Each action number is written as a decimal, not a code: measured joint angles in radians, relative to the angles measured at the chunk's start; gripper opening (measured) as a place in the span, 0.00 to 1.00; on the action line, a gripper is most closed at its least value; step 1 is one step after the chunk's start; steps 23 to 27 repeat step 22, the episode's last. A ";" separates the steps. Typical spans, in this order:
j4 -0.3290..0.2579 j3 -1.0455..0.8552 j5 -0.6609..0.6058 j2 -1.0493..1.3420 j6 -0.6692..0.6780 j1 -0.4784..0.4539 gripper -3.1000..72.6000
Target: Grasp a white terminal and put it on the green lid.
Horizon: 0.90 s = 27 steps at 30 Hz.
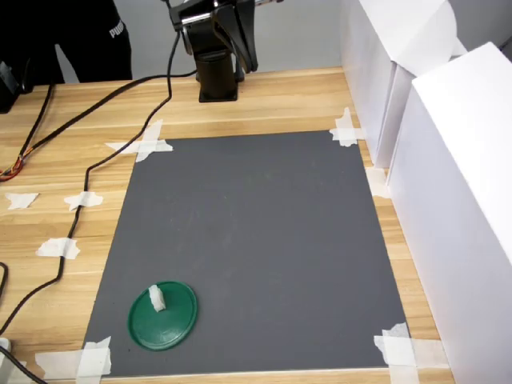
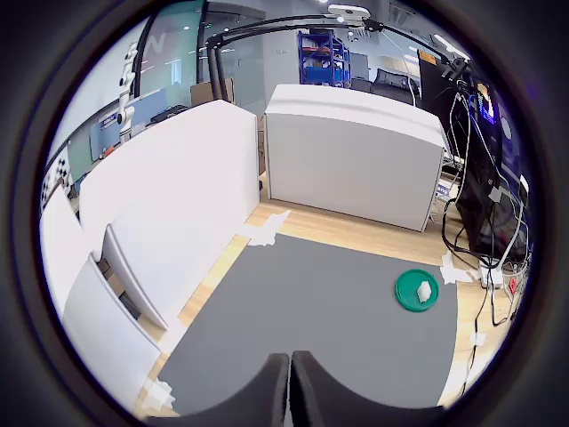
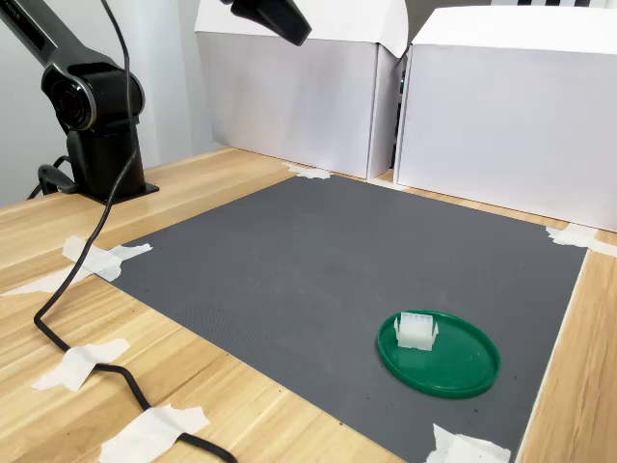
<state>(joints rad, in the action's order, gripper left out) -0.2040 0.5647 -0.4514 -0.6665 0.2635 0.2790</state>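
The white terminal (image 1: 157,298) (image 3: 416,330) (image 2: 424,290) rests on the green lid (image 1: 172,324) (image 3: 463,362) (image 2: 407,299), off-centre toward the rim. The lid lies flat on the grey mat (image 1: 256,232), near the front-left corner in the first exterior view. My gripper (image 2: 290,378) (image 3: 287,21) is raised high above the mat, far from the lid. Its fingers meet with nothing between them. In the first exterior view only the arm's base (image 1: 218,76), lower links and gripper fingers show.
White boxes (image 1: 456,200) (image 3: 501,106) wall the mat along the first exterior view's right. A black cable (image 1: 80,192) (image 3: 87,352) snakes over the wooden table beside the mat. Tape pieces (image 1: 148,146) hold the mat's corners. A person in dark clothing (image 1: 88,36) stands at the back left.
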 joint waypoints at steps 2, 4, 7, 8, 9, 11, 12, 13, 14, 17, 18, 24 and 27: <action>-0.001 -0.052 0.000 0.054 0.006 0.000 0.02; -0.001 -0.098 0.000 0.114 0.019 0.000 0.02; -0.001 -0.154 0.003 0.190 0.060 0.000 0.02; -0.001 -0.173 0.007 0.214 0.081 0.000 0.02; -0.002 -0.191 0.014 0.235 0.104 0.000 0.02; -0.012 -0.222 0.023 0.274 0.136 -0.002 0.02; -0.023 -0.237 0.025 0.291 0.147 -0.010 0.02; -0.037 -0.251 0.024 0.308 0.152 -0.025 0.02; -0.050 -0.264 0.024 0.322 0.154 -0.041 0.02; -0.098 -0.299 0.025 0.375 0.158 -0.111 0.02; -0.110 -0.307 0.025 0.389 0.158 -0.128 0.02; -0.140 -0.346 0.025 0.457 0.161 -0.176 0.02; -0.140 -0.346 0.025 0.457 0.161 -0.176 0.02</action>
